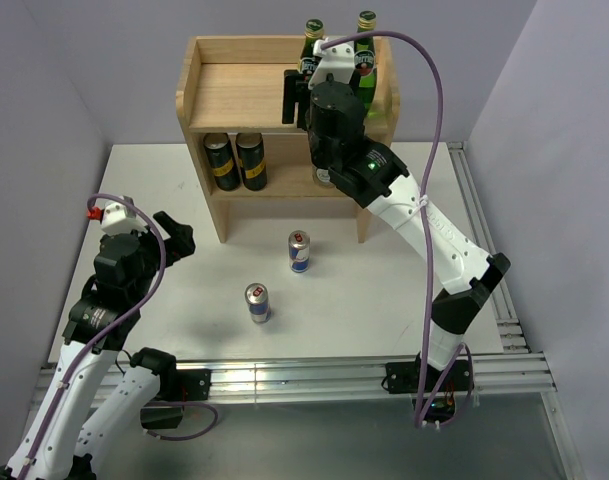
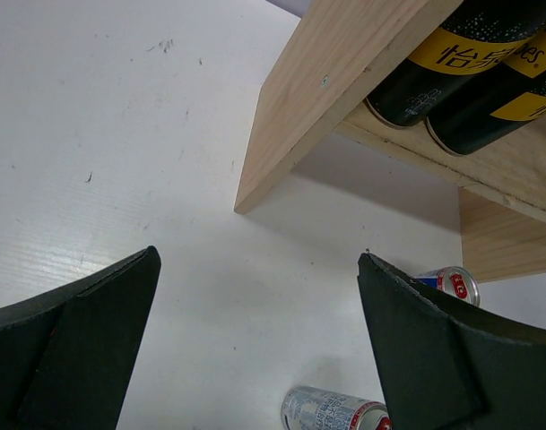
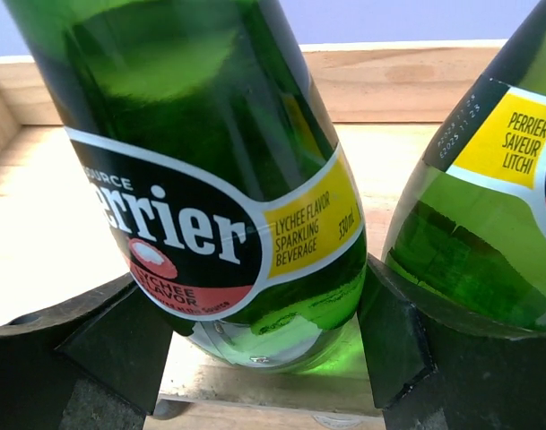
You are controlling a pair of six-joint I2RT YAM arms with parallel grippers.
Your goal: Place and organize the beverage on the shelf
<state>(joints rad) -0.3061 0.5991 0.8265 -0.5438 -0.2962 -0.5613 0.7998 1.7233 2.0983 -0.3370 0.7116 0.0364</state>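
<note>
The wooden shelf (image 1: 234, 95) stands at the back. Two green bottles (image 1: 313, 45) (image 1: 365, 40) stand on its top tier at the right. My right gripper (image 1: 324, 85) is shut on the left green bottle (image 3: 210, 179), its base low over the top board (image 3: 39, 224); the other bottle (image 3: 488, 215) is close on the right. Two black-and-gold cans (image 1: 221, 160) (image 1: 250, 160) stand on the lower tier. Two blue-and-silver cans (image 1: 299, 252) (image 1: 257, 302) stand on the table. My left gripper (image 1: 179, 240) is open and empty, left of them (image 2: 257, 253).
In the left wrist view the shelf's left side panel (image 2: 317, 98) is just ahead, with the black-and-gold cans (image 2: 434, 72) behind it and the slim cans (image 2: 335, 414) (image 2: 452, 284) low on the right. A metal rail (image 1: 314, 375) runs along the near edge.
</note>
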